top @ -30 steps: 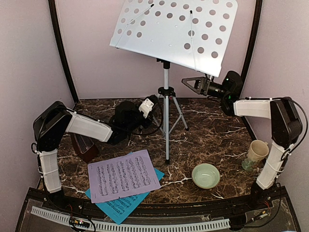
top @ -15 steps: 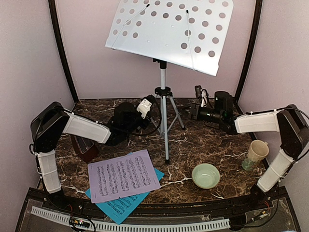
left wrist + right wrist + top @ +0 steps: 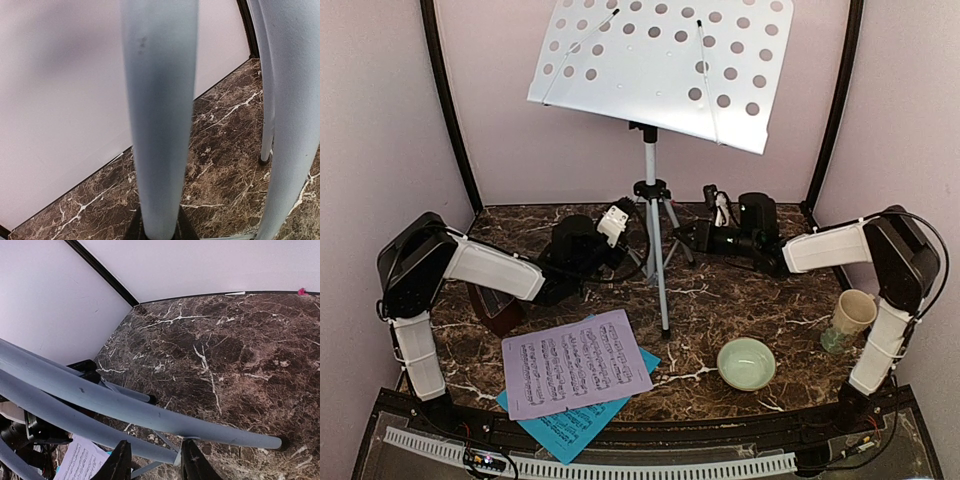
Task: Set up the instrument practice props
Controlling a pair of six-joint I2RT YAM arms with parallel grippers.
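The dark marble tabletop point(image 3: 770, 300) carries everything. The silver tripod music stand point(image 3: 660, 75) is the biggest thing on it. It stands upright toward the rear edge, about midway between the left and right edges, with its white perforated desk tilted high above the legs.

The left arm point(image 3: 480, 270) reaches in from the near left corner. The left gripper point(image 3: 636, 244) is at the tripod's legs, and its wrist view shows one grey leg point(image 3: 159, 125) running straight up between the two dark fingertips, which are closed on it. The right arm point(image 3: 830, 245) reaches in from the right edge, and the right gripper point(image 3: 682, 238) meets the tripod from the other side. In the right wrist view its fingers point(image 3: 120, 462) stand apart on either side of a thin brace just under a leg. Whether they clamp anything cannot be told.

The lavender sheet-music page point(image 3: 578, 362) lies flat near the near edge, left of middle. It overlaps the cyan page point(image 3: 570, 425), whose corner reaches that edge. The dark reddish-brown metronome point(image 3: 498, 305) sits by the left edge, partly hidden behind the left arm. The pale green bowl point(image 3: 746, 362) rests near the near edge, right of middle. The cream mug point(image 3: 851, 315) stands at the right edge.
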